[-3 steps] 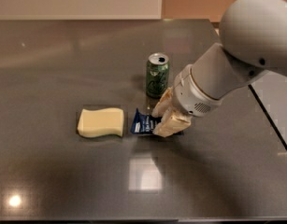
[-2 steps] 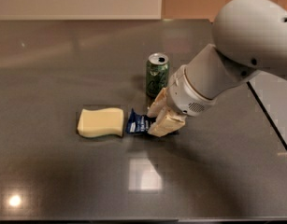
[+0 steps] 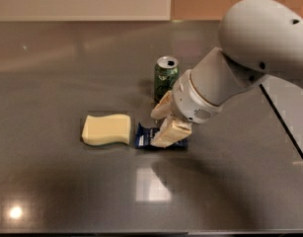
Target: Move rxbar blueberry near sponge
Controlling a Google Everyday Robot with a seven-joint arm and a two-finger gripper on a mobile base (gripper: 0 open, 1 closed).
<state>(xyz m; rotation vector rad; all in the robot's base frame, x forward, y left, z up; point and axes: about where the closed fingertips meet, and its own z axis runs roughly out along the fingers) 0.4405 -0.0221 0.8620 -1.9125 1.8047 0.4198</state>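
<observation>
The sponge [image 3: 106, 129] is seen left of the desk's middle, about halfway between the far and near edges. The rxbar blueberry [image 3: 147, 136] lies flat just beside the sponge's right side, with only a narrow gap between them. The placement is therefore judged to be all but made. If the bar were pushed any further toward the left edge, the sponge would likely be shoved along with it.

The gripper [image 3: 160, 127] is down at the desk over the bar's right half. The bar is not clamped but merely covered. If the wrapper is caught when the gripper is raised, it could be lifted or dragged back toward the right edge, and the closeness would be lost.

The green soda can [image 3: 166, 78] stands upright just behind the gripper, toward the far edge. It could be tipped if the wrist were swung that way on withdrawal.

The desk [image 3: 52, 73] is a dark, glossy grey slab. Bright reflections are seen near the near edge and its left corner. Toward the right edge a dark seam [image 3: 279, 117] is crossed, and a paler panel lies beyond it. Past the far edge, a pale wall panel [image 3: 82, 1] is followed by an orange-tan wall [image 3: 195, 1].
</observation>
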